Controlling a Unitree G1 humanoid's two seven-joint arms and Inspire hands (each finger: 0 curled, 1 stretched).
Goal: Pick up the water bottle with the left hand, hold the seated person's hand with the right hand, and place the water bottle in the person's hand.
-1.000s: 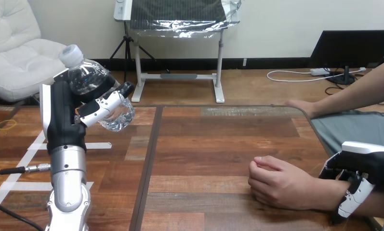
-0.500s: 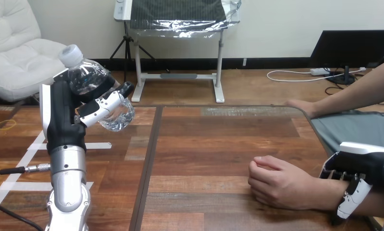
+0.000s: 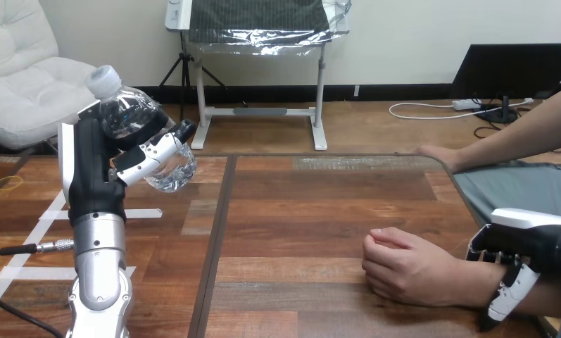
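Note:
My left hand [image 3: 93,172] is raised over the table's left part, shut on a clear water bottle [image 3: 128,113] with a white cap. The bottle tilts, cap up and to the left, with my thumb across its lower body. The person's hand [image 3: 404,269] rests as a loose fist on the table at the lower right. My right hand [image 3: 534,236] sits on top of that hand's wrist, its thumb curled down the near side of the wrist.
The person's other hand [image 3: 439,156] lies flat at the table's far right edge. White tape lines [image 3: 52,211] and a yellow rubber band [image 3: 10,182] mark the table's left side. A dark seam [image 3: 217,232] runs down the wooden table top.
My right hand has begun closing its fingers on the person's wrist. The left hand and bottle have not moved.

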